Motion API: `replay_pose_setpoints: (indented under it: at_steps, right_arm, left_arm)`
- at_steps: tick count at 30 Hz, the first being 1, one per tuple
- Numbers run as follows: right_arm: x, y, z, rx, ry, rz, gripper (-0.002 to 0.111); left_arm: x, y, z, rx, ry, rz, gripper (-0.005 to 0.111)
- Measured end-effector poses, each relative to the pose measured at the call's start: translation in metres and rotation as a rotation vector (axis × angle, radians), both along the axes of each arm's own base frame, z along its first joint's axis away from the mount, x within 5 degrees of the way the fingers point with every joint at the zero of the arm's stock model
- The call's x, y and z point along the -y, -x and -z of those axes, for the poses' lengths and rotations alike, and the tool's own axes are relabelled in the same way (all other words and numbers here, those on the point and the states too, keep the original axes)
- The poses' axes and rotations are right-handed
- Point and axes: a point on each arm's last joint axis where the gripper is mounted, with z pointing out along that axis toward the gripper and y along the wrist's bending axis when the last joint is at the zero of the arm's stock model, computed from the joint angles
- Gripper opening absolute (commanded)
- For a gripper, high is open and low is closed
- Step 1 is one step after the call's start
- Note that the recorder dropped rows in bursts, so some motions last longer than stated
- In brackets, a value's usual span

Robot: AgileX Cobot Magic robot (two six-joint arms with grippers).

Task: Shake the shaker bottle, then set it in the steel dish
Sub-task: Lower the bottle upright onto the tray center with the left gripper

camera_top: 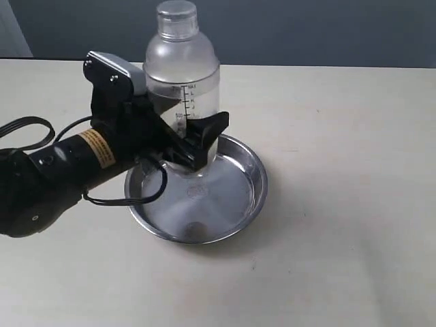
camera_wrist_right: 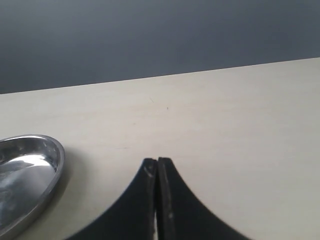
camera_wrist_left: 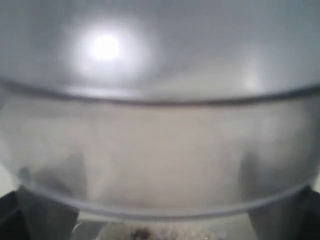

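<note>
Left tool (camera_top: 189, 137) gripped the upright bottle (camera_top: 182, 68) above the dish (camera_top: 253, 196); released before its base sat flat, the tall bottle risked tipping out onto the counter (camera_top: 340, 238).

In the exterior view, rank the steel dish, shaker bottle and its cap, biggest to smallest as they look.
Largest, too alike to rank: steel dish, wider, and shaker bottle, taller.
Smallest: cap.

Shaker bottle (camera_top: 182, 68) upright (frosted, capped) in air above steel dish (camera_top: 240, 204); dish shiny.
</note>
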Motion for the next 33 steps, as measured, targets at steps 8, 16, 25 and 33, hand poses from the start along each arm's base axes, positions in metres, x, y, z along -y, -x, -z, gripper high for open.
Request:
replay_pose_setpoints:
  at_steps: [8, 16, 25, 33]
  right_arm:
    - [0.000, 0.000, 0.000, 0.000, 0.000, 0.000, -0.001]
    - [0.000, 0.000, 0.000, 0.000, 0.000, 0.000, -0.001]
    - [0.000, 0.000, 0.000, 0.000, 0.000, 0.000, -0.001]
    - [0.000, 0.000, 0.000, 0.000, 0.000, 0.000, -0.001]
  left_arm:
    - [0.003, -0.009, 0.039, -0.066, -0.074, -0.010, 0.000]
    - [0.007, -0.015, 0.058, -0.055, -0.053, -0.007, 0.000]
    - [0.011, -0.022, 0.060, -0.033, -0.036, -0.008, 0.000]
    - [0.010, -0.023, 0.066, -0.049, -0.039, -0.019, 0.000]
